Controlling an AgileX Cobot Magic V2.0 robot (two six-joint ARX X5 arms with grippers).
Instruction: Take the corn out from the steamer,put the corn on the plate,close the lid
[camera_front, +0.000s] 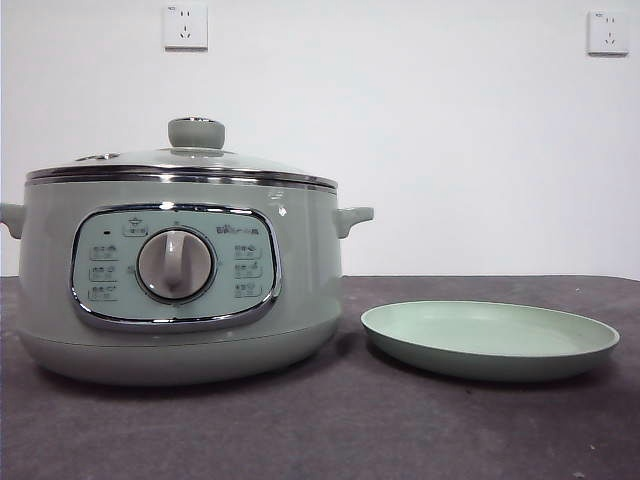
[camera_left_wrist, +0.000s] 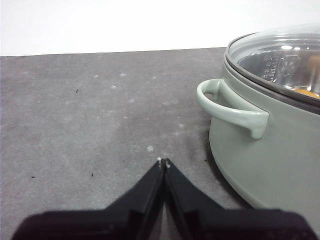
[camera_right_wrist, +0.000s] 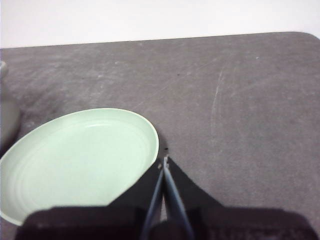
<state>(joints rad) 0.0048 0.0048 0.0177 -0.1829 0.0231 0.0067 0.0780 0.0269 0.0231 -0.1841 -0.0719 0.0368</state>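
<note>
The left gripper (camera_left_wrist: 164, 162) sits low at the frame's centre, jaws pressed together, over grey speckled tabletop (camera_left_wrist: 90, 110). At the right edge stands the steamer (camera_left_wrist: 270, 160), side handle (camera_left_wrist: 227, 107) facing left, glass lid (camera_left_wrist: 280, 55) on, something orange (camera_left_wrist: 306, 92) glimpsed beneath.

Low front view, wrist views sharing steamer (camera_front: 180, 290), plate (camera_front: 490, 340)

Lid (camera_front: 180, 160) on steamer (camera_front: 180, 290); plate (camera_front: 489, 340) right.
</note>
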